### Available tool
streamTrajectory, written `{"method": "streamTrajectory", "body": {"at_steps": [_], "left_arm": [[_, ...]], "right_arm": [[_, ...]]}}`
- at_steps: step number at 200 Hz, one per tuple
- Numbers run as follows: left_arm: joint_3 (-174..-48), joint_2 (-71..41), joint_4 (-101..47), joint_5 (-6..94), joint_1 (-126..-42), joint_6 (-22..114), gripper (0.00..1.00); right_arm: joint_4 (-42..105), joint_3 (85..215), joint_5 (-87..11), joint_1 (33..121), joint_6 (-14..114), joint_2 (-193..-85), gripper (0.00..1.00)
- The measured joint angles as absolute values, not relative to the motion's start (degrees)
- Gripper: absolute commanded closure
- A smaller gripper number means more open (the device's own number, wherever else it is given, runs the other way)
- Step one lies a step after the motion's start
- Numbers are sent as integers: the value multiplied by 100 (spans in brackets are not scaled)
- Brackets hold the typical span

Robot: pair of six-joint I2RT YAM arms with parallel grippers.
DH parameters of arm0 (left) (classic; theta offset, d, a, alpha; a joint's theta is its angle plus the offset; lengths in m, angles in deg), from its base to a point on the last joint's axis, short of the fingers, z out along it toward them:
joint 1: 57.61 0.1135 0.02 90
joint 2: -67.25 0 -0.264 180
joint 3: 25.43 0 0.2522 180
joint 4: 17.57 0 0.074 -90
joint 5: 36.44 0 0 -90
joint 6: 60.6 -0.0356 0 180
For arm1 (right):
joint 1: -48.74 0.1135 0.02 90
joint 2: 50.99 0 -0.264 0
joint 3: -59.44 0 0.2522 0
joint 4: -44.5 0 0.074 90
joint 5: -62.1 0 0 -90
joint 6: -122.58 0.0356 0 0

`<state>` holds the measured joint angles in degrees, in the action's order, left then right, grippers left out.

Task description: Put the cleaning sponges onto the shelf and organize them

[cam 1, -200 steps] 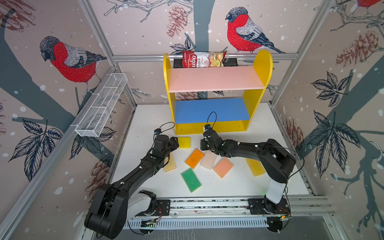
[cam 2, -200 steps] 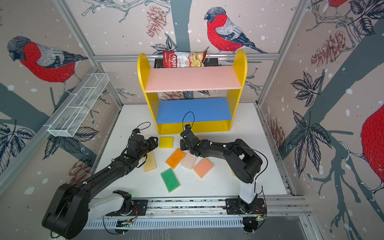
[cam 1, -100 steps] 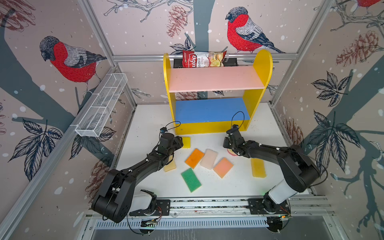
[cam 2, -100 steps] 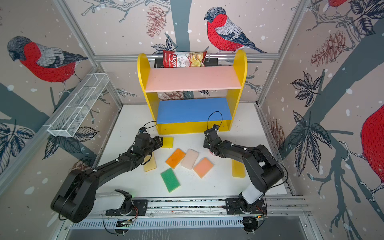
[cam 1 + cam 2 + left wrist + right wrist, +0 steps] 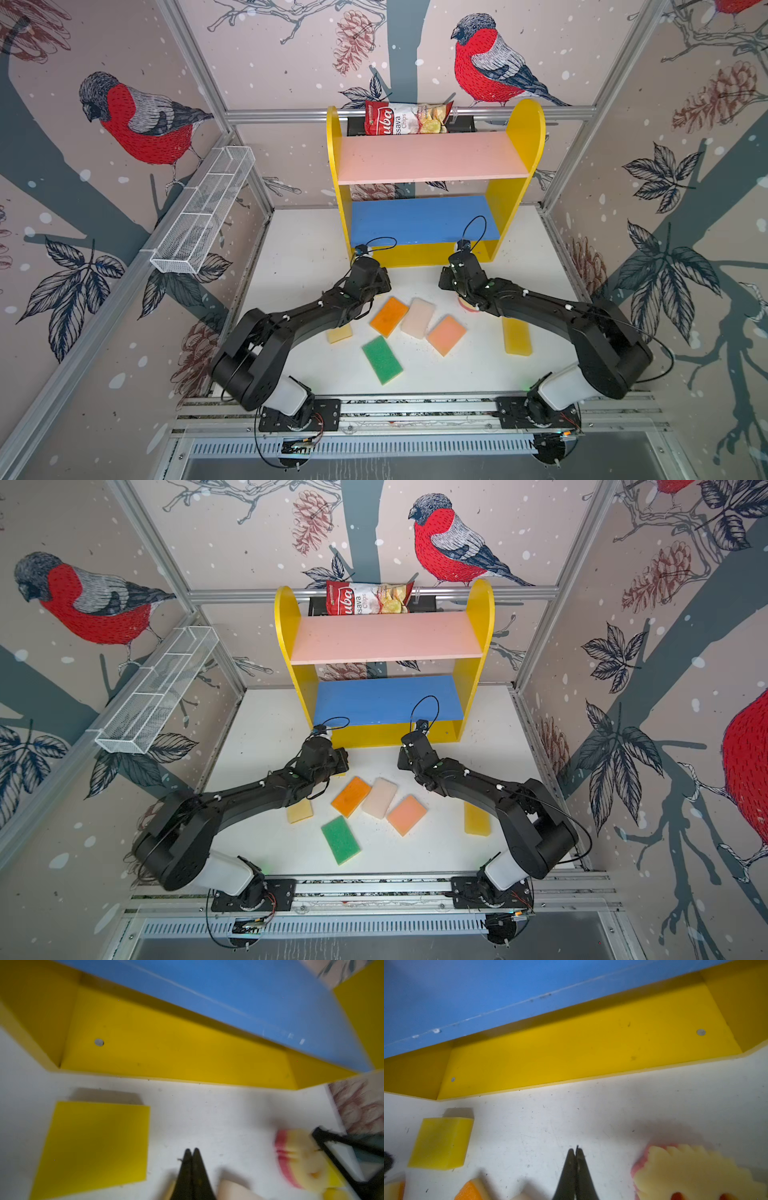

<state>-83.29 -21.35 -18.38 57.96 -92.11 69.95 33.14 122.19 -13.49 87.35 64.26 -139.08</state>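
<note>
Both claws are clenched and empty in front of the shelf (image 5: 428, 220). I see the left claw (image 5: 192, 1150) with its tips pressed together above bare tabletop (image 5: 207, 1109), just short of the shelf's yellow base. The square yellow sponge (image 5: 93, 1145) lies flat beside it, clear of the tips, toward the shelf's left side panel. The right claw (image 5: 575, 1150) is likewise closed on nothing and faces the same base. The round smiley sponge (image 5: 695, 1172) lies beside it without touching, toward the shelf's right panel. Farther out from the shelf, in both top views, the orange sponge (image 5: 389, 316), cream sponge (image 5: 417, 318) and salmon sponge (image 5: 446, 334) lie close together. The green sponge (image 5: 382, 359), pale yellow sponge (image 5: 340, 332) and long yellow sponge (image 5: 516, 336) lie apart from them. A chips bag (image 5: 405, 118) stands at the back of the shelf's pink top board.
</note>
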Motion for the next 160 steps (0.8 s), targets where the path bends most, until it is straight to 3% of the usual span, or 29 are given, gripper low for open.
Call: {"method": "streamTrajectory", "body": {"at_steps": [73, 160], "left_arm": [[-9030, -3299, -2052, 5704, -9458, 7161, 100], [-9096, -3472, -3307, 6813, -9220, 7393, 100]], "right_arm": [[3281, 12125, -1340, 8674, 6266, -13744, 94], [3395, 11817, -1522, 8435, 6319, -13681, 91]]}}
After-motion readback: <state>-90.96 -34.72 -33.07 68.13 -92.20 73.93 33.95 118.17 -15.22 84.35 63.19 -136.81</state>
